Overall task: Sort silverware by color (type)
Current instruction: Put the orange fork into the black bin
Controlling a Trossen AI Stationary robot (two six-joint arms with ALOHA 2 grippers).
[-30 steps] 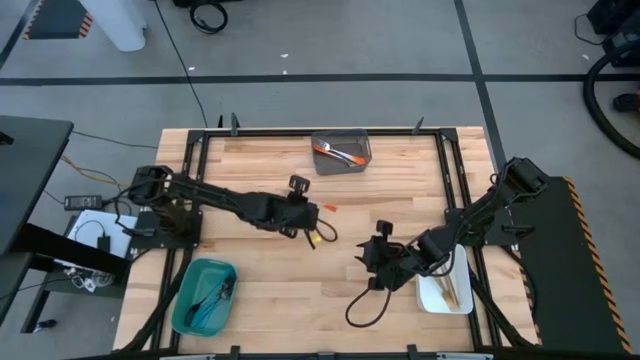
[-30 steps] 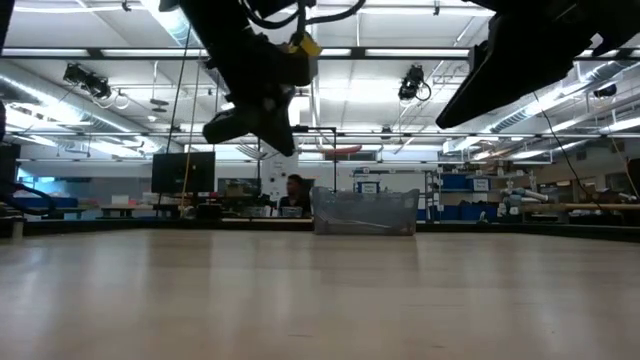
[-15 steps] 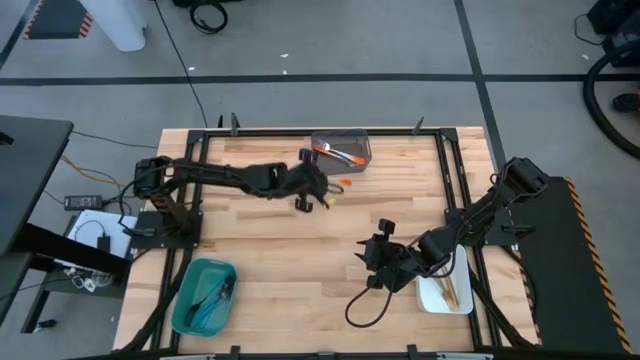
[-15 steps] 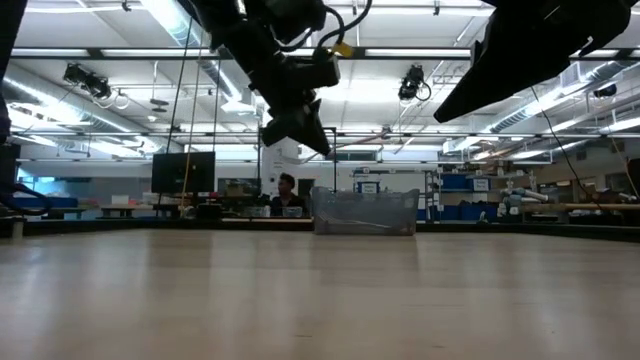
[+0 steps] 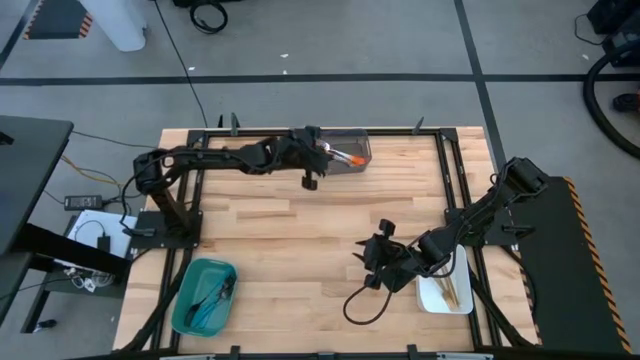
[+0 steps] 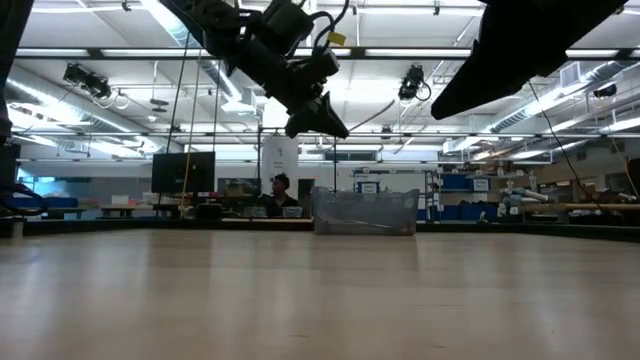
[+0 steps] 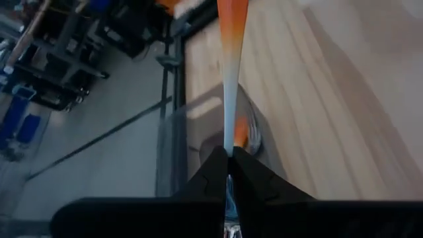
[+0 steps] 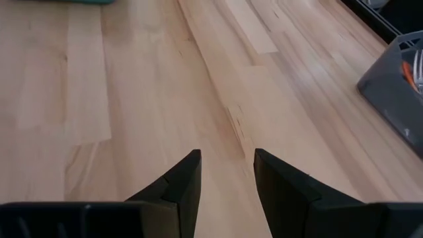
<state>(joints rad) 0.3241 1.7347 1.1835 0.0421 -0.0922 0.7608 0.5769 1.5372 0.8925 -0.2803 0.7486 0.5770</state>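
Orange-handled utensil (image 7: 231, 39) sits pinched in the closed left gripper (image 7: 229, 165), directly over the grey bin (image 5: 341, 152). Best lower it inside the bin's walls before letting go. The right gripper (image 8: 227, 173), fingers apart and empty, waits well away from the bin.

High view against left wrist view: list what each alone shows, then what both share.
Only the high view shows the teal bin, the white bin and the open right gripper over bare table. Only the left wrist view shows close up the left gripper shut on the silver end of an orange-handled utensil. Both show the grey bin, with orange-handled silverware inside.
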